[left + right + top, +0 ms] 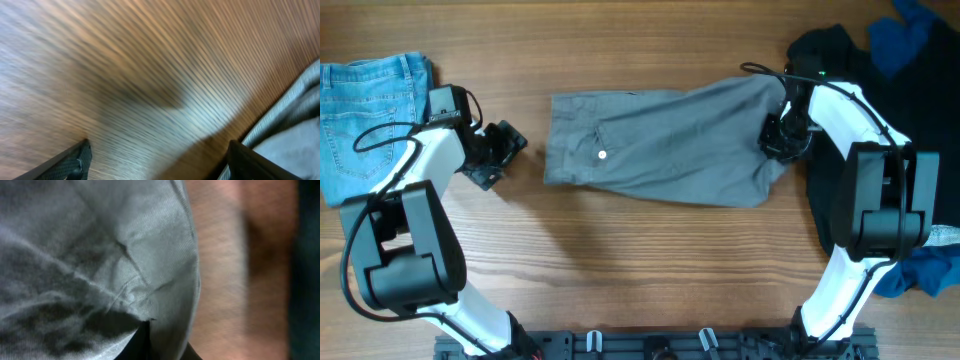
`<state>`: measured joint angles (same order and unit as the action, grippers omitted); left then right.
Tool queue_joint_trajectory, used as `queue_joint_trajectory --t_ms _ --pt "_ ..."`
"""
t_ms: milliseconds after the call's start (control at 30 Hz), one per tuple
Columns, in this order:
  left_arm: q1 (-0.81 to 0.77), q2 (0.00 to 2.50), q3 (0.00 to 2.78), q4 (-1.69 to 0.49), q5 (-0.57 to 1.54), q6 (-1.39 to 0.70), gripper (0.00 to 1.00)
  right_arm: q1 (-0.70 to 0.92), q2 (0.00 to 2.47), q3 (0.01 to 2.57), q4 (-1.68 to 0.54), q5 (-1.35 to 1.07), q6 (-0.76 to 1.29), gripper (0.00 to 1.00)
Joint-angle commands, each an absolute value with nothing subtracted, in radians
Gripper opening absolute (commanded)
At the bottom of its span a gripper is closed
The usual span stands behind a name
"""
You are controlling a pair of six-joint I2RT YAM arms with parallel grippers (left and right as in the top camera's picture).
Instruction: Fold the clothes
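The grey trousers (665,147) lie flat across the middle of the table, waistband and button at the left. My right gripper (778,140) is shut on the trousers' right end; the right wrist view shows grey cloth (100,255) pinched between the dark fingers at the bottom edge. My left gripper (500,152) is open and empty just left of the waistband, above bare wood. In the left wrist view its two fingertips (155,160) stand wide apart, with the grey cloth edge (295,120) at the right.
Folded light-blue jeans (365,115) lie at the far left. A heap of black clothing (885,130) and blue garments (905,35) covers the right side. Wooden table (650,260) shows in front.
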<state>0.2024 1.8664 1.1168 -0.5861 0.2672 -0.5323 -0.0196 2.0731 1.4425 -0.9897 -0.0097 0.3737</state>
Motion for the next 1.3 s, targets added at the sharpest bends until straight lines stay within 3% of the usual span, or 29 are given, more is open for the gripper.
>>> queue_joint_trajectory --t_ms 0,67,100,267,333,467,567,667,700,800,867,900,967,1267 --pt "0.198 1.902 1.093 -0.587 0.416 -0.429 0.92 -0.041 2.045 1.484 -1.039 0.102 0.399 0.24" --pt "0.194 1.903 1.093 -0.580 0.448 -0.411 0.93 -0.047 2.009 1.500 -1.053 0.103 0.391 0.41" --pt "0.186 1.903 1.093 -0.575 0.481 -0.392 0.94 -0.048 1.982 1.501 -1.053 0.106 0.381 0.44" --pt "0.099 1.928 1.093 -0.542 0.498 -0.373 0.97 -0.048 1.880 1.501 -1.055 0.101 0.366 0.49" --pt "0.058 1.956 1.093 -0.516 0.498 -0.374 0.97 -0.048 1.837 1.501 -1.048 0.081 0.345 0.56" --pt "-0.007 2.007 1.093 -0.471 0.513 -0.374 0.91 -0.048 1.782 1.501 -1.023 -0.039 0.288 0.57" --pt "-0.041 2.009 1.093 -0.467 0.516 -0.374 0.74 -0.047 1.783 1.499 -1.013 -0.110 0.287 0.57" --pt "-0.055 2.009 1.093 -0.467 0.516 -0.373 0.09 -0.036 1.783 1.497 -0.986 -0.217 0.284 0.57" --pt "-0.054 2.009 1.093 -0.468 0.516 -0.373 0.04 -0.029 1.783 1.497 -0.979 -0.244 0.266 0.56" --pt "-0.034 1.999 1.093 -0.476 0.514 -0.373 0.04 0.010 1.784 1.497 -0.970 -0.297 0.229 0.49" --pt "-0.003 1.961 1.093 -0.500 0.485 -0.374 0.04 0.057 1.788 1.495 -0.968 -0.297 0.207 0.33" --pt "0.015 1.932 1.094 -0.515 0.458 -0.374 0.04 0.083 1.792 1.488 -0.960 -0.298 0.207 0.18" --pt "0.050 1.870 1.103 -0.551 0.415 -0.374 0.04 0.130 1.798 1.463 -0.934 -0.313 0.209 0.06" --pt "0.115 1.538 1.152 -0.706 0.408 -0.405 0.04 0.374 1.972 1.367 -0.690 -0.621 0.210 0.05"
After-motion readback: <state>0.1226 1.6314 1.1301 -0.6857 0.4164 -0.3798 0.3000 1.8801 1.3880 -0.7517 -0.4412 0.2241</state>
